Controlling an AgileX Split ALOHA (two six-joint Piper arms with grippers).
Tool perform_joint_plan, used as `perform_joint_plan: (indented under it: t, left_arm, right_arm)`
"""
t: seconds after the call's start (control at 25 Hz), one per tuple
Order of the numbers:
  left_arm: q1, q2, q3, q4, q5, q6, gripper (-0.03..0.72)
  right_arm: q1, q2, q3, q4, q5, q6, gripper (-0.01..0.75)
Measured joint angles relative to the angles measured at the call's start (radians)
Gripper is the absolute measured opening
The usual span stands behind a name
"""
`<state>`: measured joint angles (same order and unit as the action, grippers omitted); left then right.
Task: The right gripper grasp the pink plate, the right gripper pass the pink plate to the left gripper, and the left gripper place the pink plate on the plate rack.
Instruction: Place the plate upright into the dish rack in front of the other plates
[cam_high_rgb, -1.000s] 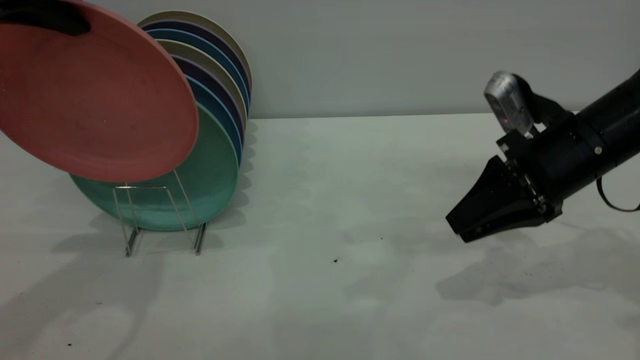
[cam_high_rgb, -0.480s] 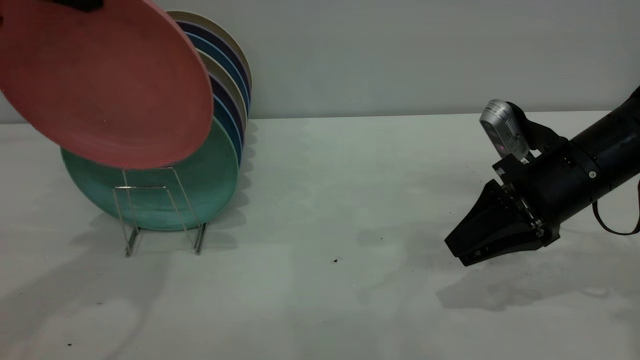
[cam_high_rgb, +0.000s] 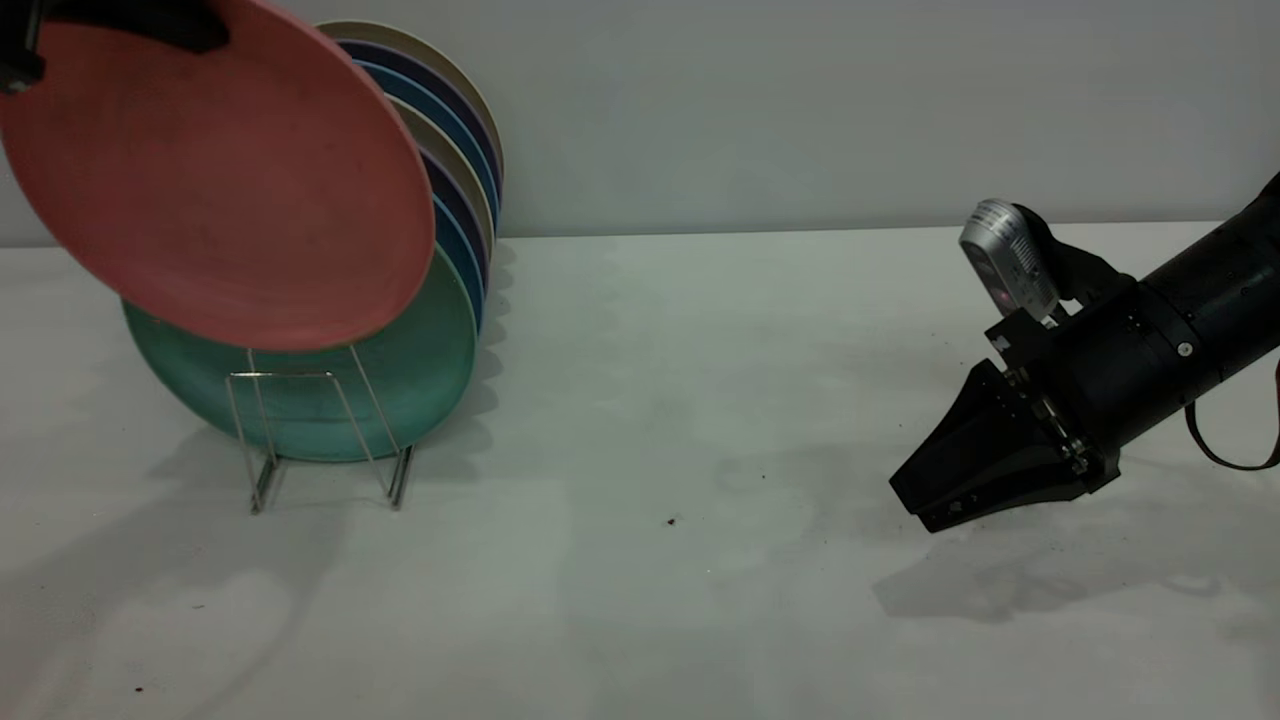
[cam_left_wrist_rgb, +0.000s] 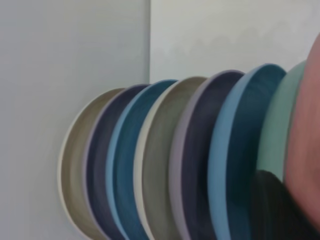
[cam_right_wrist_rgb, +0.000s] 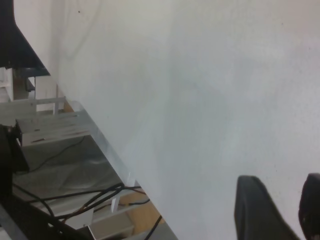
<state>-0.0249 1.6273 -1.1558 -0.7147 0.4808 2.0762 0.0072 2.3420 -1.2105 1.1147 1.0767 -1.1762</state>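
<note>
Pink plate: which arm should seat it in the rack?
Left. The left end effector grips the pink plate at its top edge, held tilted just above the plate rack in front of the mint-green plate. The right end effector sits empty, far across the table.

- Green plate stands upright, frontmost of the row.
- Blue, purple and beige plates stand on edge behind it, overlapping.
- Pale surface carries small dark specks.
- Plain wall behind.

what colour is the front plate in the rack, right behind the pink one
Mint green; the exterior view shows it best.
</note>
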Motion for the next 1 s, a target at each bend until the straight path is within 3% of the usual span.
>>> perform_joint_plan:
  t: [1.0]
  left_arm:
    - [0.0, 0.073, 0.002, 0.0, -0.004, 0.0, 0.094]
  right_arm:
    - [0.0, 0.0, 0.0, -0.007, -0.001, 0.0, 0.237]
